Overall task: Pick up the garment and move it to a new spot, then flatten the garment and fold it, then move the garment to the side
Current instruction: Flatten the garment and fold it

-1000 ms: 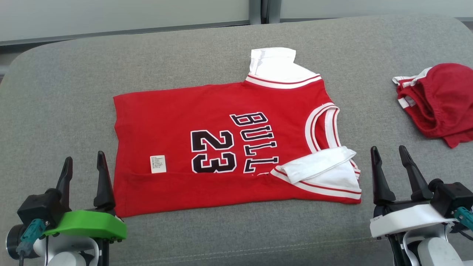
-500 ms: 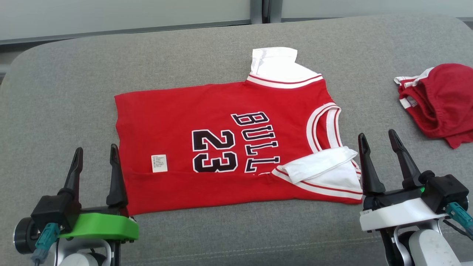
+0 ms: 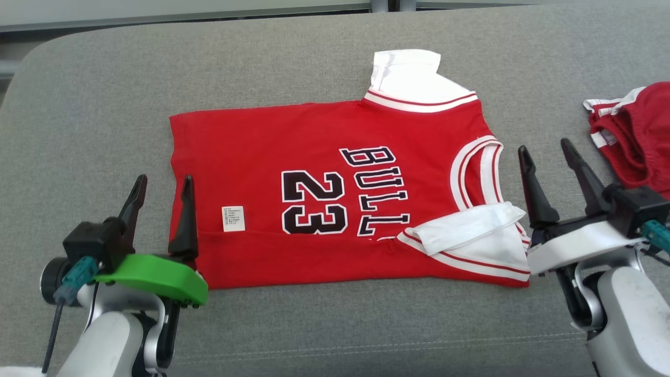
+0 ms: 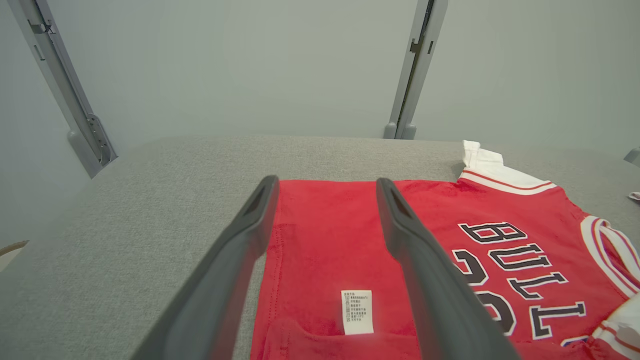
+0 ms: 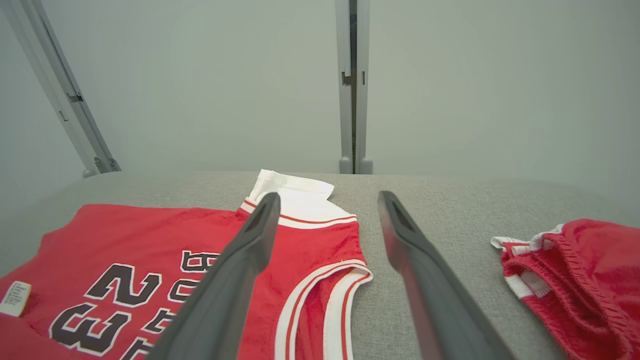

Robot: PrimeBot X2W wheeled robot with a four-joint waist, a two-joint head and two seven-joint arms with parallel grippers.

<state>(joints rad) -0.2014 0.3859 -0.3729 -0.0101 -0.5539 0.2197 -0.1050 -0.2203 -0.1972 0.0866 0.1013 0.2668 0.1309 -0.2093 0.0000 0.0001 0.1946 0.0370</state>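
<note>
- Green-cased left gripper is nearest, fingers spread and empty, straddling the hem edge of the jersey.
- White-cased right gripper, also spread and empty, stands just beside the jersey's neckline end.
- The red jersey lies flat mid-cushion, its near strip folded over, a white label showing.
- A white sleeve sticks out past the far edge.
- A crumpled red garment lies apart, on the right.
</note>
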